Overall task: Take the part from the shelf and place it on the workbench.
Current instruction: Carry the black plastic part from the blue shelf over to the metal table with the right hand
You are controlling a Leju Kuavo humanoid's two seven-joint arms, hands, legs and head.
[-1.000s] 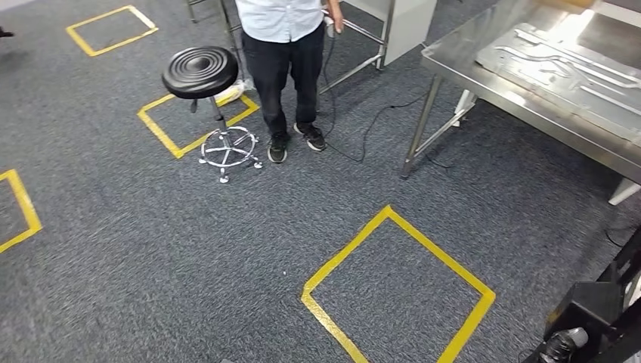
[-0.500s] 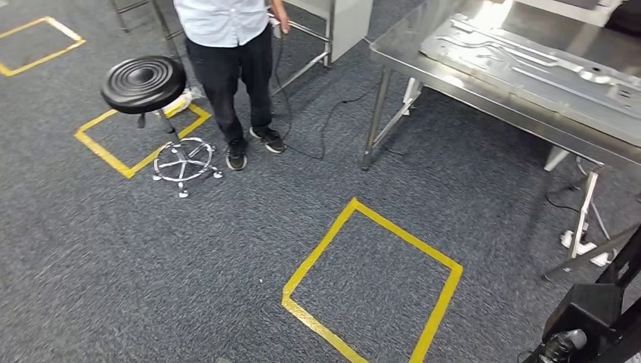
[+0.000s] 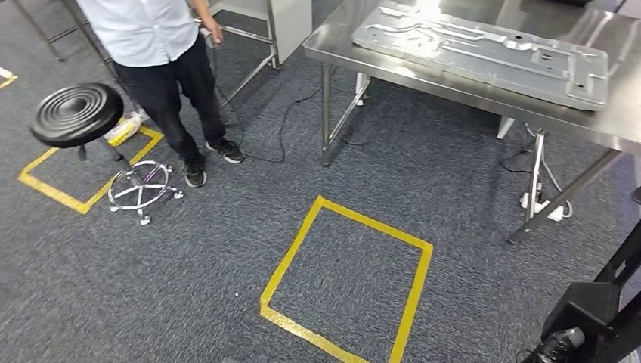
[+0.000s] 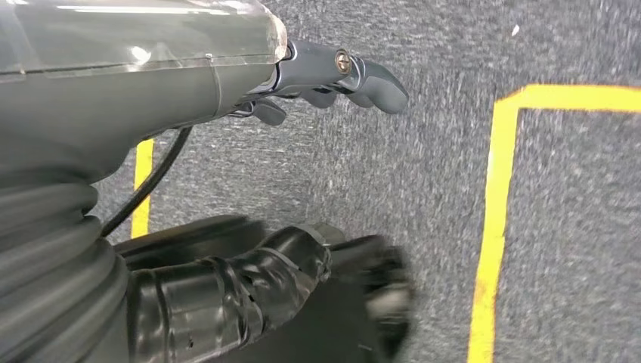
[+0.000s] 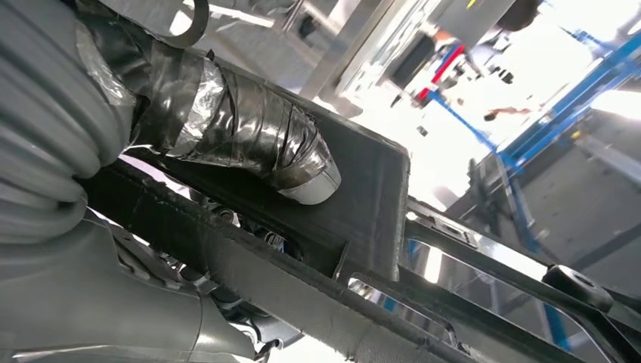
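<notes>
Part [image 5: 363,249] on workbench

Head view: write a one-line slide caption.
Steel workbench bearing a metal panel; person beside black stool.

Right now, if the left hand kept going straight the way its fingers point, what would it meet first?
Probably just the grey carpet: the left hand hangs with nothing in it, and nothing lies ahead before the yellow tape line, though depth is unclear.

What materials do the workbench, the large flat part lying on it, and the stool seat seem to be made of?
Workbench: apparently stainless steel, brushed top with bright reflections. Flat part: likely stamped sheet metal, matte silver-grey, with pressed ribs and holes. Stool seat: probably black moulded plastic or rubber, dull sheen, concentric rings.
</notes>
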